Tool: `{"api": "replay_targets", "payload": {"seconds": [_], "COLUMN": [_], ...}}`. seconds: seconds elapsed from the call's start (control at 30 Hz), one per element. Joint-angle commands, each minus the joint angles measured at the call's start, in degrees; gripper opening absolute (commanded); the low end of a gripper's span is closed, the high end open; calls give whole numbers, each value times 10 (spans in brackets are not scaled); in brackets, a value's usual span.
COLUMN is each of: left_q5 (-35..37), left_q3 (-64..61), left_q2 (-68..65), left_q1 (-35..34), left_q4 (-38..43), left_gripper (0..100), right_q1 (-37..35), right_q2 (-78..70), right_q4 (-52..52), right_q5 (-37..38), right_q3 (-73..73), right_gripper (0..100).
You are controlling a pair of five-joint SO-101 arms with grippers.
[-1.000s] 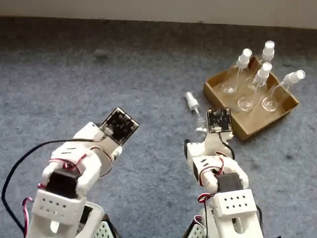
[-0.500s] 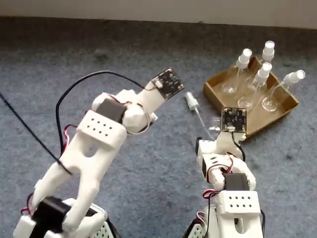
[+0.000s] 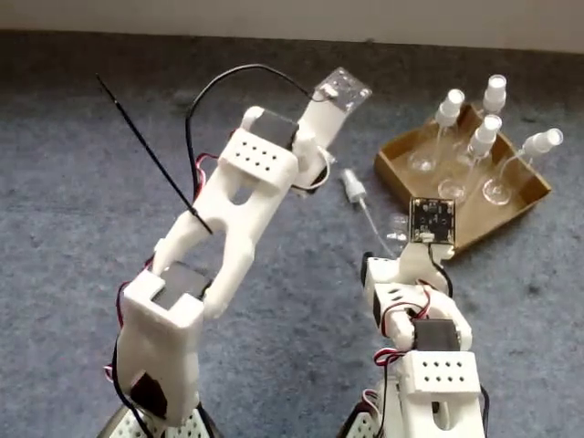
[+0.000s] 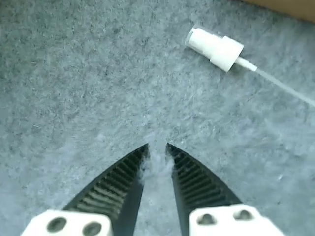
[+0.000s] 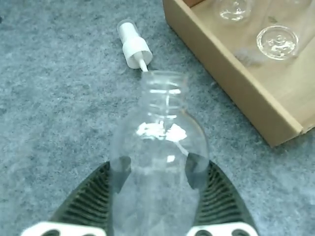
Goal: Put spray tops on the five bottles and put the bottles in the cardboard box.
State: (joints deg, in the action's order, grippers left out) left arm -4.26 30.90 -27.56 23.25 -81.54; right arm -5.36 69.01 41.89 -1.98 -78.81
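Note:
A loose white spray top [image 3: 352, 188] with its thin tube lies on the grey carpet just left of the cardboard box [image 3: 456, 239]. In the left wrist view the spray top [image 4: 216, 46] is a short way beyond my left gripper [image 4: 157, 147], whose fingers stand a narrow gap apart with nothing between them. My right gripper [image 5: 157, 169] is shut on a clear uncapped bottle [image 5: 157, 147], whose neck points toward the spray top [image 5: 133, 46]. In the high view that bottle [image 3: 395, 224] sits beside the box's near wall.
Several clear bottles with white spray tops [image 3: 484, 132] stand inside the box [image 5: 231, 73]. The left arm [image 3: 246, 201] stretches diagonally across the middle of the carpet, its black cable [image 3: 146, 137] looping above it. Bare carpet lies to the left.
The left arm has swung forward from the near left toward the loose spray top. The right arm shifted slightly right with the bottle, then held still.

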Motion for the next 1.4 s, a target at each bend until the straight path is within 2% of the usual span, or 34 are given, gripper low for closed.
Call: {"api": "replay_targets", "payload": {"seconds": [0.0,0.2,0.43,0.63,0.77,0.87,1.0,1.17,1.37], "left_q5": [62,88,101,226,326,406,469,511,517], "left_q3": [158,339,438,549,617,635,638,638,634], "left_q2": [-56,-162,-266,-329,-361,-386,-421,-433,-435], "left_q1": [36,71,71,72,68,53,20,21,40], "left_q4": [-50,-88,-100,-99,-103,-100,-90,-87,-87], "left_gripper": [5,7,7,18,115,158,165,165,165], "right_q1": [7,7,2,3,5,5,6,6,6], "right_q2": [9,9,9,9,9,9,9,9,9], "right_q4": [-15,-15,-15,-15,-15,-15,-15,-14,-13], "right_q5": [4,4,1,3,4,4,4,4,4], "right_q3": [3,4,4,-7,-12,-12,-12,-13,-13], "right_gripper": [31,31,31,31,31,31,31,31,31]}}
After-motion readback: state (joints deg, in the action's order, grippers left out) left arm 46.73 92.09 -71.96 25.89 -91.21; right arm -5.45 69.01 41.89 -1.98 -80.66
